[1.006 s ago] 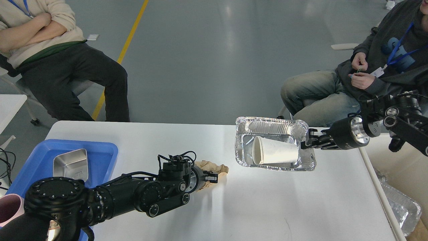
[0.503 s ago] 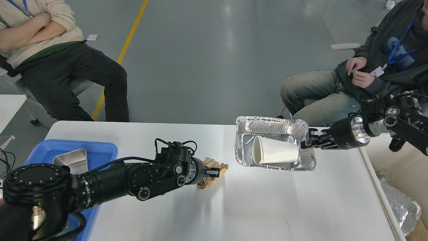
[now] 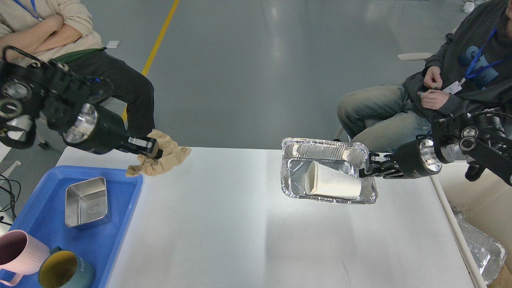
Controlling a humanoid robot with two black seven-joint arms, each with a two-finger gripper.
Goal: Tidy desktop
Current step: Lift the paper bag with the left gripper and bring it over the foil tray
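The white desktop fills the lower view. My left gripper is shut on a crumpled tan paper wad and holds it raised over the table's far left, just beyond the blue tray. My right gripper is shut on the right rim of a foil tray, holding it lifted above the table at the right. A white paper cup lies on its side inside the foil tray.
The blue tray holds a steel square dish, a pink mug and a teal mug. A beige bin with foil trays stands beyond the table's right edge. People sit at the far left and far right.
My left arm has lifted the paper wad off the table and swung it up and to the left, near the blue tray. The foil tray in my right gripper is held as before.
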